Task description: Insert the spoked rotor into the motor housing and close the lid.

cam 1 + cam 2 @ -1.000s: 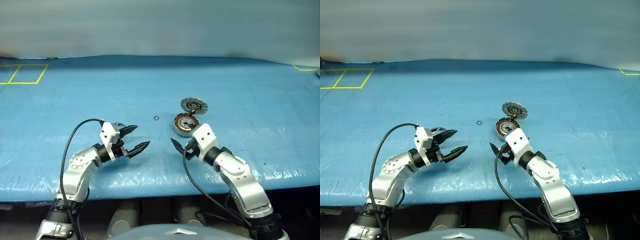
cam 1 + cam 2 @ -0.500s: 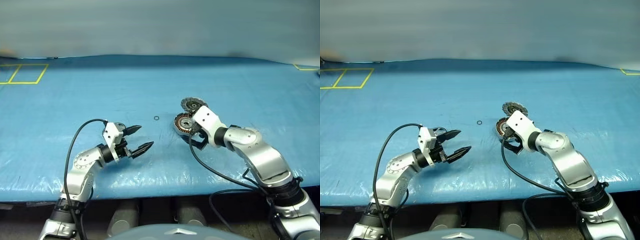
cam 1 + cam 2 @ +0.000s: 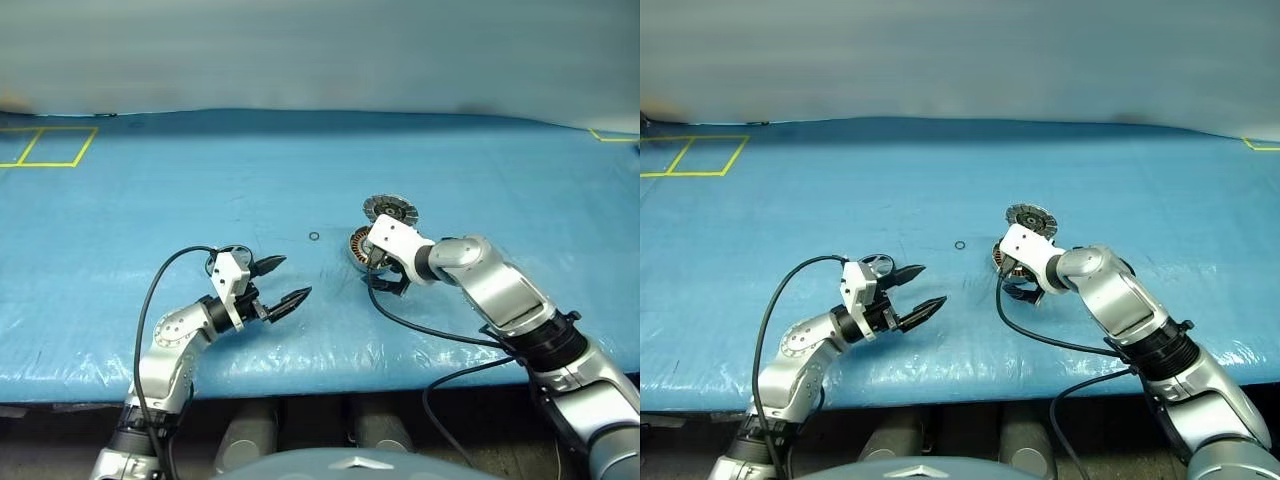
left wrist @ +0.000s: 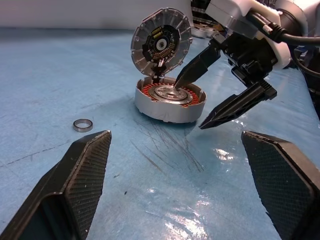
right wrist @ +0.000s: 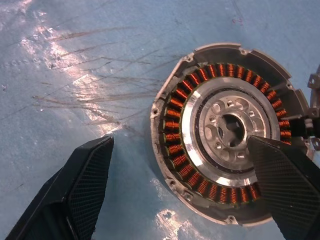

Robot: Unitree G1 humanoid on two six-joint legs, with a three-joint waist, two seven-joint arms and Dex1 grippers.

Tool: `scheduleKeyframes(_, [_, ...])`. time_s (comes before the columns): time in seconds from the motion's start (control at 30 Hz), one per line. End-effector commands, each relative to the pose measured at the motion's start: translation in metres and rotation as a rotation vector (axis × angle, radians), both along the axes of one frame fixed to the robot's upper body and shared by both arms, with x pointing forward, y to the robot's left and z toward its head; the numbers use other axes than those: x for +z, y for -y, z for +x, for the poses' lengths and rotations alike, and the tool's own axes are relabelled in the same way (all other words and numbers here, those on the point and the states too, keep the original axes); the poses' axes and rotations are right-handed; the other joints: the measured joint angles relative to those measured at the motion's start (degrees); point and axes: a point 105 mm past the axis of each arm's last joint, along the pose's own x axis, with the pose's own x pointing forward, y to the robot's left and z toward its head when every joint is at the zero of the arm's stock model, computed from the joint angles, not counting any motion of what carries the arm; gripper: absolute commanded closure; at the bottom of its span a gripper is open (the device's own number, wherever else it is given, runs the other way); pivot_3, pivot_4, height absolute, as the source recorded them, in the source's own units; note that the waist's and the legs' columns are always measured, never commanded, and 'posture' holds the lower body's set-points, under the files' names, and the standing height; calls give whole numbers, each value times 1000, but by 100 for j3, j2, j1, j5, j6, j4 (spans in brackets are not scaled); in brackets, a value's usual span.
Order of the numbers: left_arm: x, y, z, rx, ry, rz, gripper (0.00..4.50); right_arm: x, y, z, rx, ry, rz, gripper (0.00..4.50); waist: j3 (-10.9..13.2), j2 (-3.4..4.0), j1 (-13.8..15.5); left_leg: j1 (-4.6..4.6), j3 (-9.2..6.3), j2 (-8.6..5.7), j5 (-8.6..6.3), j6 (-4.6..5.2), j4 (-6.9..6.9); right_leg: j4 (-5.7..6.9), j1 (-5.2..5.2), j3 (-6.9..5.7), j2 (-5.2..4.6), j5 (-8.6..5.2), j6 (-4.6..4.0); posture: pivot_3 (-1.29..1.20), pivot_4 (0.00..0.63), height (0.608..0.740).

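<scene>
Hovering wide open and empty, right gripper (image 4: 218, 91) straddles the copper-coiled silver motor housing (image 5: 227, 137), apparently lining up; grey segmented lid (image 4: 161, 45) stands upright behind it.

Blue-covered table (image 3: 150, 190), motor housing (image 4: 170, 100), small ring (image 4: 82, 125), yellow tape squares (image 3: 45, 147)

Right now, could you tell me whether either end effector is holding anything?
Nothing is held: the left end effector and the right end effector are both open, the right one hovering over the motor housing.
</scene>
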Motion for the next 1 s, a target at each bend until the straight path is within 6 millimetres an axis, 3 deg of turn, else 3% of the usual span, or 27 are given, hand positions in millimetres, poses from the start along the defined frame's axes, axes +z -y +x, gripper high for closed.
scheduleKeyframes(0.03, [6, -1, -1, 7, 35, -7, 45, 5, -7, 4, 18, 35, -6, 0, 0, 0, -3, 0, 0, 0, 0, 0, 0, 0, 0, 1, 0, 0, 0, 0, 150, 740])
scheduleKeyframes(0.33, [5, 1, -2, 9, 30, -9, 45, -5, -9, 4, 11, -1, -46, 0, 0, 0, 0, 1, 0, 0, 0, 0, 1, 0, 1, 1, 0, 1, 2, 0, 150, 740])
scheduleKeyframes(0.47, [5, 2, -2, 10, 33, -9, 0, -7, -7, 3, 19, -5, -70, 793, -1, 0, 1, 2, 0, -1, 0, 0, 2, 0, 3, 1, 0, 2, 2, 0, 150, 740])
scheduleKeyframes(0.57, [5, 3, -1, 8, 34, -10, 0, -7, -7, 4, 21, 1, -80, 1833, -1, 0, 6, 1, -2, -1, 0, 0, 1, 0, 2, 0, 0, 2, 1, 0, 150, 740])
scheduleKeyframes(0.63, [6, 3, -1, 7, 35, -10, 0, -6, -7, 4, 18, 3, -80, 2257, -5, -7, -2, 2, -3, -1, 0, 0, 1, 0, 3, 0, 0, 2, 1, 0, 150, 740])
scheduleKeyframes(0.8, [5, 4, -1, 6, 33, -11, 0, -1, -16, -4, 94, 8, -65, 2261, -5, -6, -3, 6, -1, 0, 1, -1, 5, 2, 6, 1, 0, 2, 2, 0, 150, 740])
scheduleKeyframes(1.0, [5, 2, -1, 12, 30, -10, 0, 5, -44, -42, 397, 21, -83, 2261, -4, -5, -33, -1, -2, 1, -5, 3, -1, 0, -5, -2, 1, 14, 22, 0, 150, 740])
